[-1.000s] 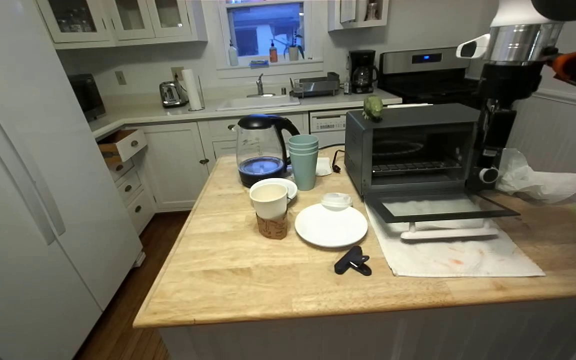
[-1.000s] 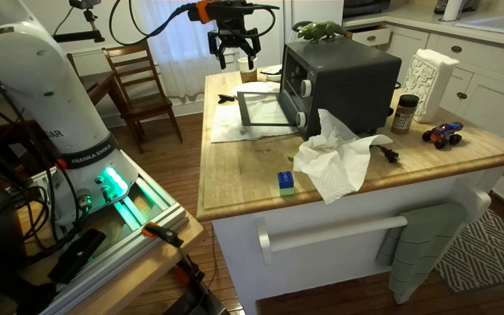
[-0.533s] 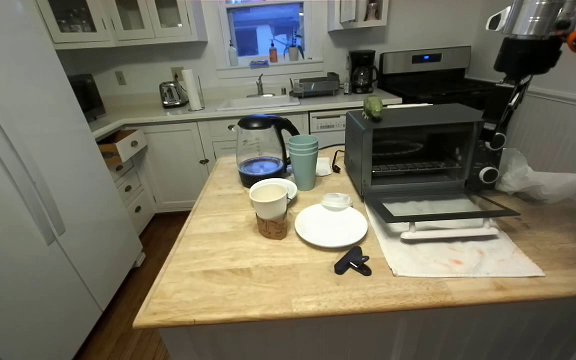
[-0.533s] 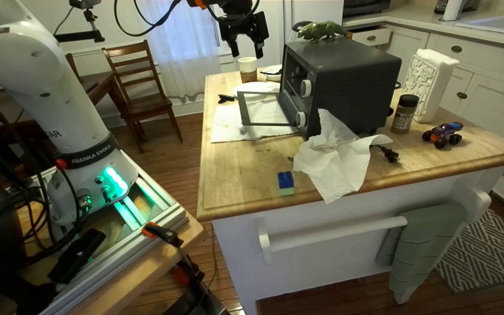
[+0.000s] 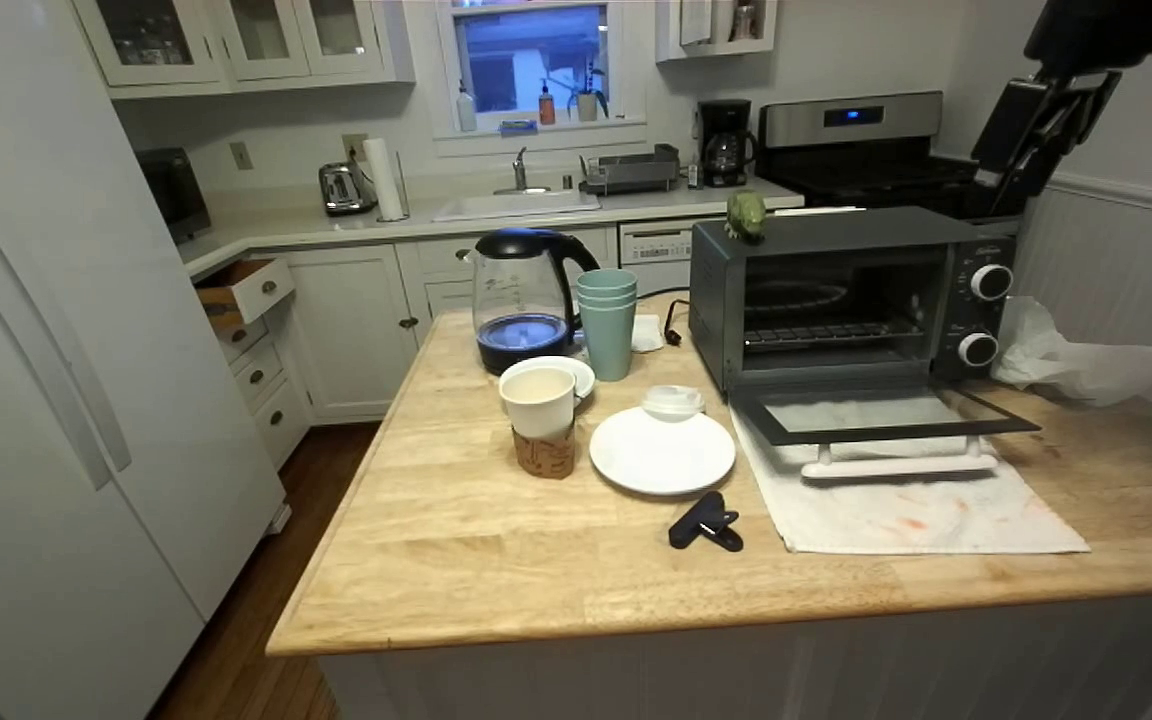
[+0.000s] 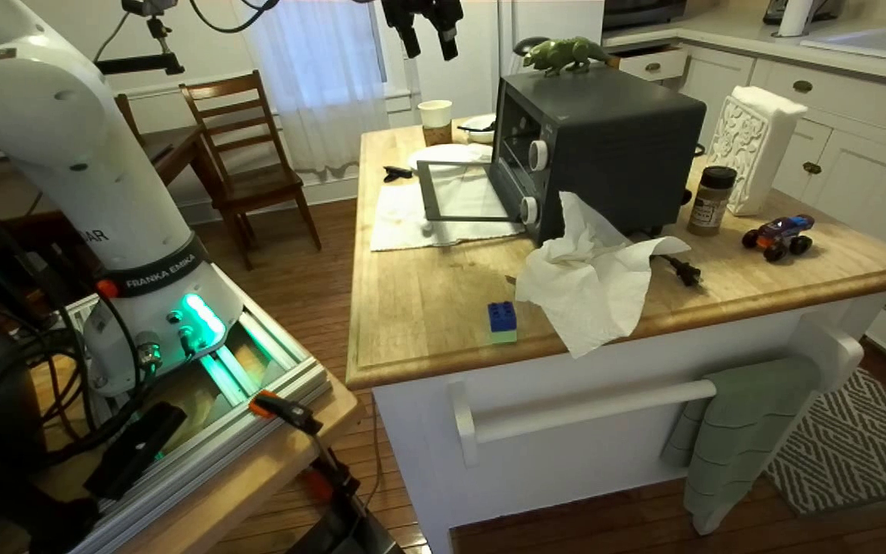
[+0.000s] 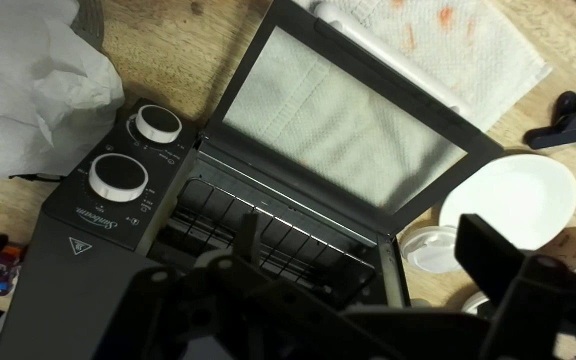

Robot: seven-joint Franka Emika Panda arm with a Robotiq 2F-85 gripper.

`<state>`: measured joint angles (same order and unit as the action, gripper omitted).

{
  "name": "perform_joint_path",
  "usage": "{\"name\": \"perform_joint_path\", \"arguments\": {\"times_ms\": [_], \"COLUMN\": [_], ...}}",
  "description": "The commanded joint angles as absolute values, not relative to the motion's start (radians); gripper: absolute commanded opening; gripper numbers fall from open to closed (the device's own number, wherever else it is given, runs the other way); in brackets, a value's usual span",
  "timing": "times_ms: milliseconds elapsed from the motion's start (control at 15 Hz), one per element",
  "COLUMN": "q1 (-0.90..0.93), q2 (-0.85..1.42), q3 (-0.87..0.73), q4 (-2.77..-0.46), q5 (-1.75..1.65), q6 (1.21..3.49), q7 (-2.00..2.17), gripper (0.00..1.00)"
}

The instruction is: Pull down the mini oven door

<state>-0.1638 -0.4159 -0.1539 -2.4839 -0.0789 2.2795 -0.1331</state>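
The mini oven (image 5: 836, 228) is a boxy dark grey oven with white-rimmed knobs on its right side. It also shows in an exterior view (image 6: 620, 146) and in the wrist view (image 7: 83, 295). The mini oven door (image 5: 861, 410) is folded down, lying about level in front of the oven, with the rack inside exposed. It also shows in the wrist view (image 7: 338, 120). Its white bar handle (image 5: 901, 466) hangs over the towel. My gripper (image 6: 431, 52) is open and empty, raised above and apart from the oven. In the wrist view, its fingers (image 7: 358, 222) are spread wide.
A white towel (image 5: 936, 520) lies under the door. A white plate (image 5: 663, 452), black clip (image 5: 706, 522), paper cup (image 5: 542, 425), green cups (image 5: 608, 330) and kettle (image 5: 524, 300) stand beside the oven. A green toy (image 6: 566, 55) sits on top. Crumpled paper (image 6: 589, 277) lies at the knob side.
My gripper has risen and tilted, moving up and away from the oven's front; the knobs it covered now show. The door has stayed down and nothing else has moved.
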Motion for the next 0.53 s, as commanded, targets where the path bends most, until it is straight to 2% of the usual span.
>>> {"name": "perform_joint_path", "arguments": {"times_ms": [0,467], "q1": [-0.160,-0.160], "q2": [-0.429,-0.448], "q3": [-0.155,-0.151], "q4": [-2.481,-2.481], "q5": [-0.081,-0.081], "q6": [2.257,2.226], "q7": [-0.122,-0.108], "gripper": [1.00,1.00]}}
